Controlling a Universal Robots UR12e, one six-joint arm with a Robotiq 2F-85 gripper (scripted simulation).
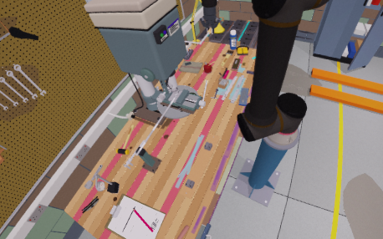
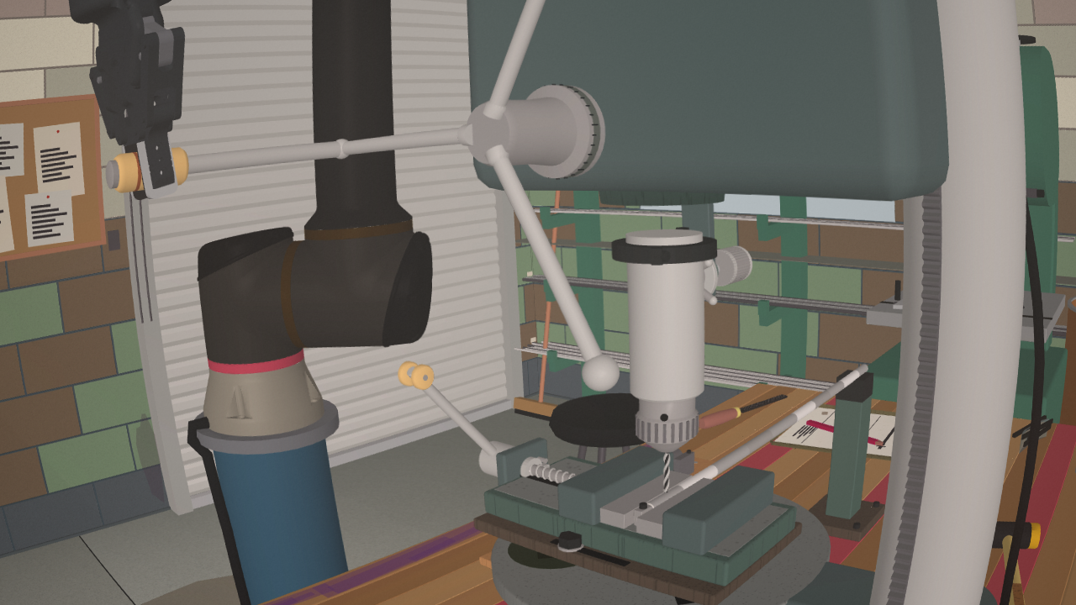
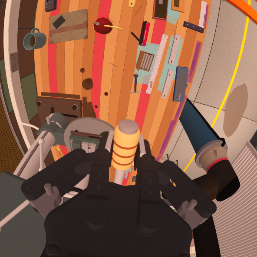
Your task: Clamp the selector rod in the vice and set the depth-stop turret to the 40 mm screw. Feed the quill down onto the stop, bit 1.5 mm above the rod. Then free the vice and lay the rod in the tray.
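The selector rod [image 2: 760, 440], long and pale, lies across the vice [image 2: 639, 504] between its green jaws on the drill-press table, its far end resting on a green stand [image 2: 850, 451]. The quill [image 2: 666, 338] reaches down with the bit [image 2: 665, 470] just above the rod. My gripper [image 2: 154, 169] is high beside the drill head, its fingers clamped on either side of the yellow grip of the feed handle [image 3: 125, 146], whose spoke runs roughly level to the hub [image 2: 538, 132]. The depth-stop turret is not visible.
The drill-press head [image 1: 138, 37] stands close to the arm. The vice handle [image 2: 416, 375] with yellow knobs juts toward my base [image 2: 275, 497]. Rulers, a mug [image 3: 33, 41], a red object [image 3: 102, 25] and small tools litter the wooden bench; a drawing sheet [image 1: 136, 219] lies at its near end.
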